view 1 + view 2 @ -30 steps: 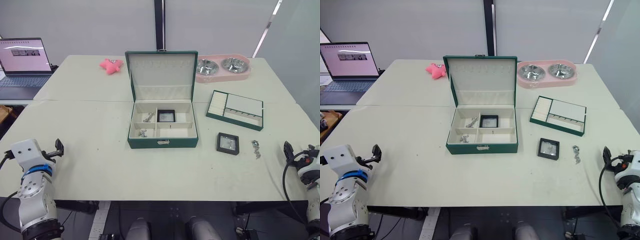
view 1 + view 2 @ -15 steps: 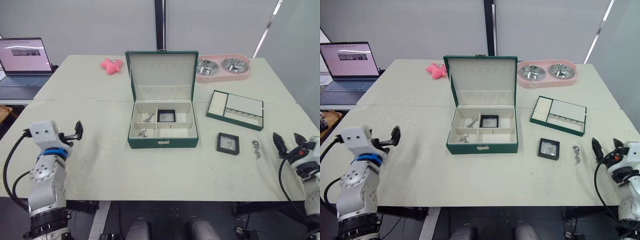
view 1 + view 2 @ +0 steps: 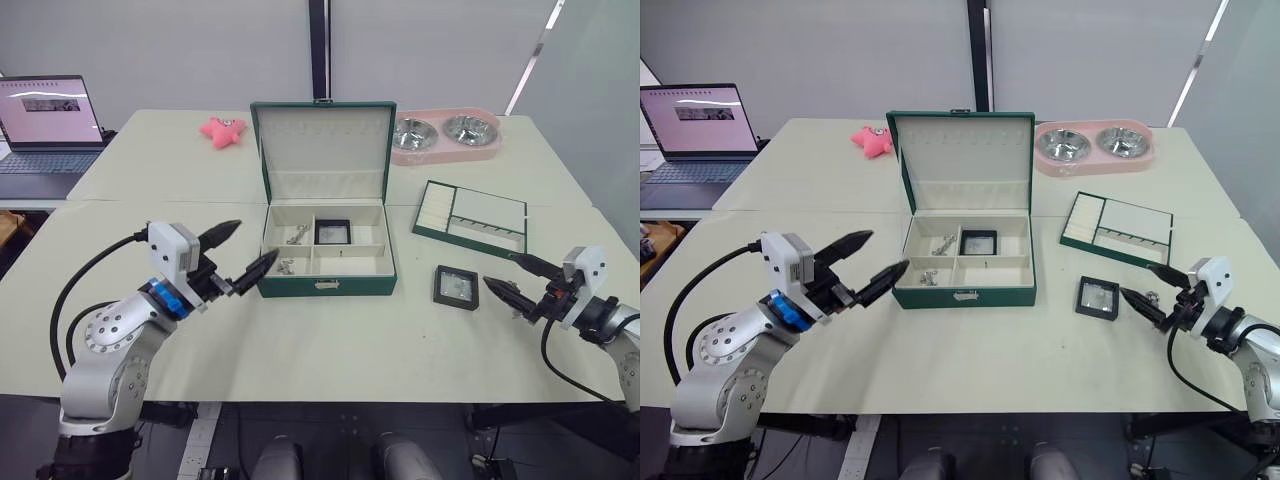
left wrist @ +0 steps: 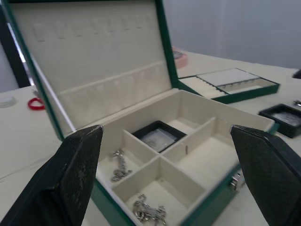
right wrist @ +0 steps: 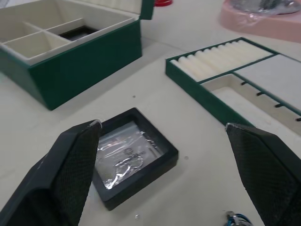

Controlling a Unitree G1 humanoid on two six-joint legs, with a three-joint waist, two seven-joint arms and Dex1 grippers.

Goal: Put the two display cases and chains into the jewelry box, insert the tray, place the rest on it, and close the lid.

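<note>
The dark green jewelry box stands open at the table's middle, its lid upright behind. One display case lies in a back compartment, and two chains lie in the left compartments. A second display case rests on the table right of the box, and another chain lies just beyond it. The tray sits at the back right. My left gripper hovers open at the box's front left corner. My right gripper is open, pointing at the loose display case from the right.
A pink double bowl holder stands behind the tray. A pink star toy lies at the back left, and a laptop sits on the far left table. Bare tabletop stretches in front of the box.
Both arms have come up from the table's front corners and swung inward. The left gripper now sits by the box, the right by the loose display case, both with fingers spread.
</note>
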